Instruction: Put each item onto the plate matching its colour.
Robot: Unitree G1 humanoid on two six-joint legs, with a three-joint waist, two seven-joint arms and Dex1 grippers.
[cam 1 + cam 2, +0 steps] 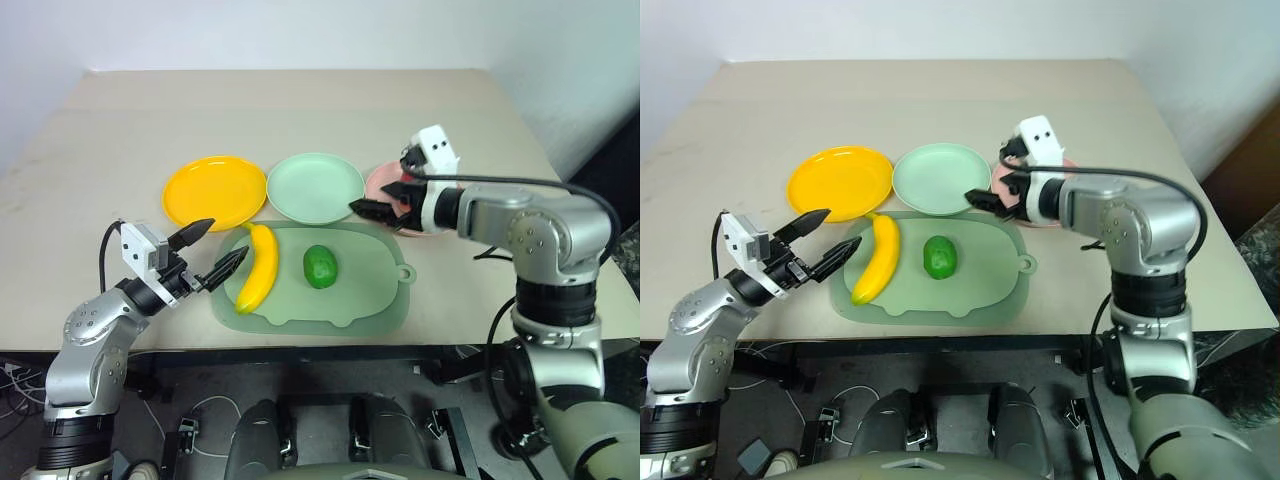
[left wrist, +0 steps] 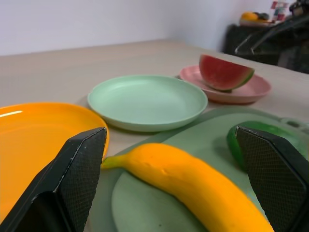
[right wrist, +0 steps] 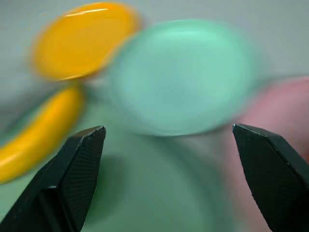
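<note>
The yellow banana (image 1: 258,266) and the dark-green lime (image 1: 320,266) lie on the pale-green mat (image 1: 375,290). The watermelon wedge (image 2: 224,72) rests on the pink plate (image 2: 253,92). Behind the mat stand the orange-yellow plate (image 1: 214,191) and the mint-green plate (image 1: 315,186), both bare. My left gripper (image 1: 226,240) is open just left of the banana, pointing at it, nothing between its fingers. My right gripper (image 1: 378,198) hangs open and empty above the pink plate's near edge, covering much of that plate in the head views.
The mat has a small handle loop (image 1: 404,272) on its right side. The table's front edge (image 1: 300,338) runs just below the mat. Bare tabletop (image 1: 300,110) stretches behind the plates.
</note>
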